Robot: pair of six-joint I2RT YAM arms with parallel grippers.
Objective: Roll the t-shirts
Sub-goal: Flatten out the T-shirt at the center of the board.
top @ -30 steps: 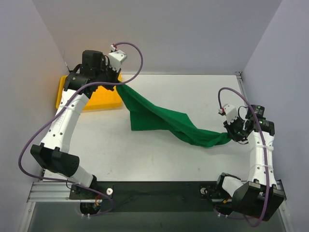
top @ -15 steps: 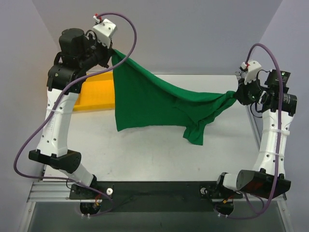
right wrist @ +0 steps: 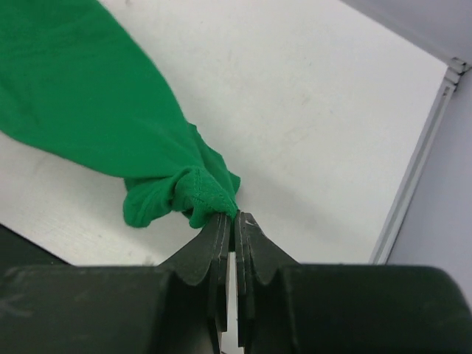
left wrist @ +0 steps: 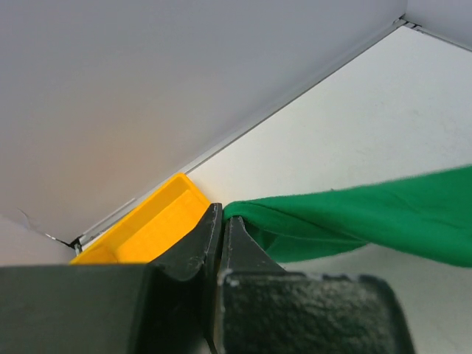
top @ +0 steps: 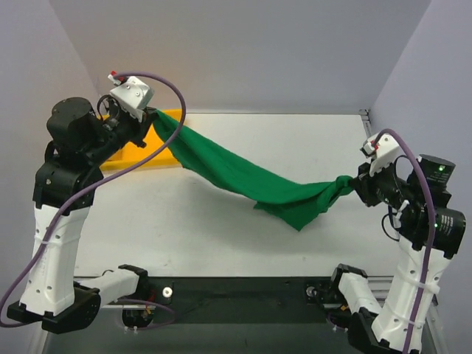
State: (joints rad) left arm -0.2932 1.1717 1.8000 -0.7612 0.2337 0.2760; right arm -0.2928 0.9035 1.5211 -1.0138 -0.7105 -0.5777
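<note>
Tray: a yellow rectangular plastic tray point(top: 133, 156), smooth with a raised rim, sits at the desk's 10 o'clock corner. The left arm point(top: 74, 158) and the cloth cover most of it. The left wrist view shows two corners.

Left pincer: the left pincer point(top: 151, 113) has black, matte jaws with a grainy surface. It is raised at 10 o'clock of the scene and clenched on a bunched end of the cloth. In its own camera point(left wrist: 221, 215) the cloth leaves the tips toward 3 o'clock.

T-shirt: a plain green soft-fabric t-shirt point(top: 243, 178) hangs as a long, sagging band between the two pincers. It runs from 10 o'clock down to 3 o'clock. It is gathered narrow at both ends and wider in the middle, and a loose fold droops at about 5 o'clock of its centre.

Hard to tell: the sleeves and neckline are lost in the folds. Whether the drooping fold touches the desk cannot be made out.

Desk: a white, flat, matte desk point(top: 310, 140) lies under the t-shirt, and a thin metal rail point(right wrist: 413, 177) runs along its right edge.

Right pincer: the right pincer point(top: 355, 183) has black jaws and is at 3 o'clock of the scene. The jaws are clamped tight on a crumpled wad with a stitched hem. In its own camera point(right wrist: 234, 220) the wad sits right at the tips, and the t-shirt point(right wrist: 81, 96) spreads away toward 10 o'clock.
</note>
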